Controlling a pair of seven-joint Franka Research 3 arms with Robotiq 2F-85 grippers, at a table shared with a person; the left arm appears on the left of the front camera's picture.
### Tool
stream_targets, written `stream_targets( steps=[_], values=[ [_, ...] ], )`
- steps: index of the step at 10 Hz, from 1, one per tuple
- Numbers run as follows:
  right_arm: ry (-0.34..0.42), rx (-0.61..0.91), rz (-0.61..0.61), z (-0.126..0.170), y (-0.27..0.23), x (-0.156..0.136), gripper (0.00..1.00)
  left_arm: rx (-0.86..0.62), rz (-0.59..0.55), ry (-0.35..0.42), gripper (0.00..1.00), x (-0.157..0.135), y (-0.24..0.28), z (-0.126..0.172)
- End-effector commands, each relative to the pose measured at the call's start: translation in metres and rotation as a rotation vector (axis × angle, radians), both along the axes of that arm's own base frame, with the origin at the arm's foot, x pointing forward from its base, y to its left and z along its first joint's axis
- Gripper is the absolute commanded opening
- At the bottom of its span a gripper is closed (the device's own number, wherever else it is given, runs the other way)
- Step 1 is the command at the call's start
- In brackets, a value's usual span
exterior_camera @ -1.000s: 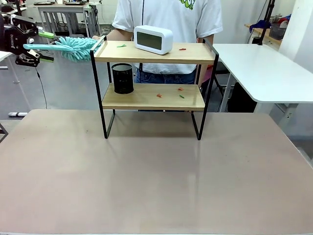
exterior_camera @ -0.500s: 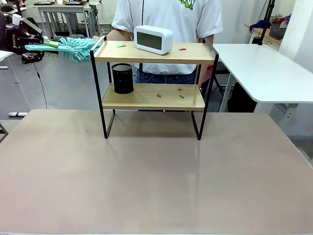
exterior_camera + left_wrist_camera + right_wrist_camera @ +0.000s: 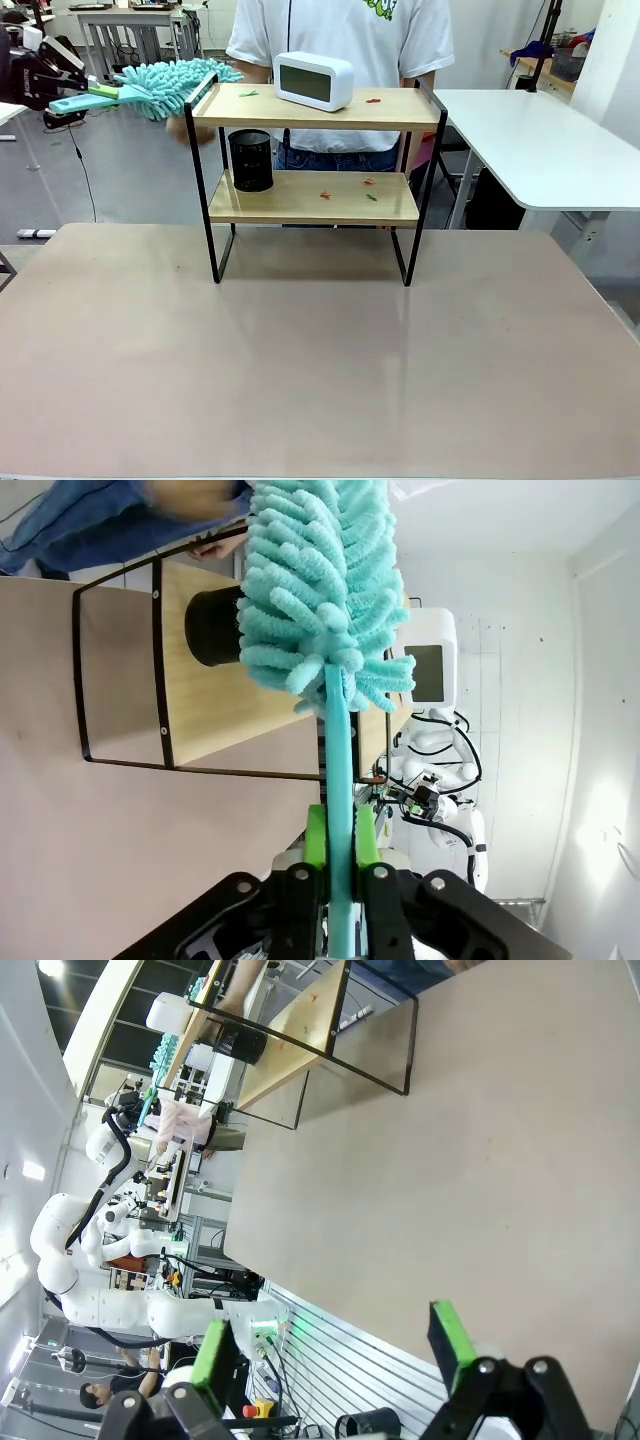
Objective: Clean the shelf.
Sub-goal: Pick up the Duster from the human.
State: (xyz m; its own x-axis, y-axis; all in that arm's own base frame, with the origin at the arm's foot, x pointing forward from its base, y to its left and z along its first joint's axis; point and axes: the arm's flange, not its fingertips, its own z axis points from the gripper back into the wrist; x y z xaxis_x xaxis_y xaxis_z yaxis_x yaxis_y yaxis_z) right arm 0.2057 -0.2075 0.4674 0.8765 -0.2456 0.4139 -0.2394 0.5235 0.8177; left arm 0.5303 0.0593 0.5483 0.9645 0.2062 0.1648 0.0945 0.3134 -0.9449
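Note:
The shelf stands mid-table, with small red and green scraps on both wooden boards. At the far left my left gripper is shut on the teal handle of a fluffy duster, whose head reaches the top board's left rail. In the left wrist view the green fingers clamp the handle, and the duster head hangs in front of the shelf. My right gripper stands open over bare tabletop, nothing between its pads; the shelf is far off.
A white clock sits on the top board and a black mesh cup on the lower one. A person stands behind the shelf, one hand low by its left side. A white side table is at right.
My left gripper has closed on the duster handle. The duster head has tipped up and moved right over the shelf's rail. The person's hand has let go and dropped away.

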Motion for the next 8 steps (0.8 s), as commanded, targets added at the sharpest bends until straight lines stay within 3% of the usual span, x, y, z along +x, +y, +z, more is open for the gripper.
stream_targets(
  steps=[1,2,5,7,8],
  values=[
    [-0.031,0.002,0.005,0.002,0.000,0.002,1.00,-0.006,-0.032,-0.054,0.00,-0.029,0.005,0.013],
    [-0.031,0.002,0.005,0.002,0.000,0.002,1.00,0.012,-0.055,-0.123,0.00,-0.058,0.020,0.031],
    [-0.031,0.002,0.005,0.002,0.000,0.002,1.00,0.209,-0.056,-0.400,0.00,-0.208,0.096,0.073],
    [-0.031,0.002,0.005,0.002,0.000,0.002,1.00,0.318,-0.176,-0.534,0.00,-0.308,0.124,0.068],
    [-0.031,0.002,0.005,0.002,0.000,0.002,1.00,0.379,-0.192,-0.556,0.00,-0.329,0.125,0.054]
  ],
)
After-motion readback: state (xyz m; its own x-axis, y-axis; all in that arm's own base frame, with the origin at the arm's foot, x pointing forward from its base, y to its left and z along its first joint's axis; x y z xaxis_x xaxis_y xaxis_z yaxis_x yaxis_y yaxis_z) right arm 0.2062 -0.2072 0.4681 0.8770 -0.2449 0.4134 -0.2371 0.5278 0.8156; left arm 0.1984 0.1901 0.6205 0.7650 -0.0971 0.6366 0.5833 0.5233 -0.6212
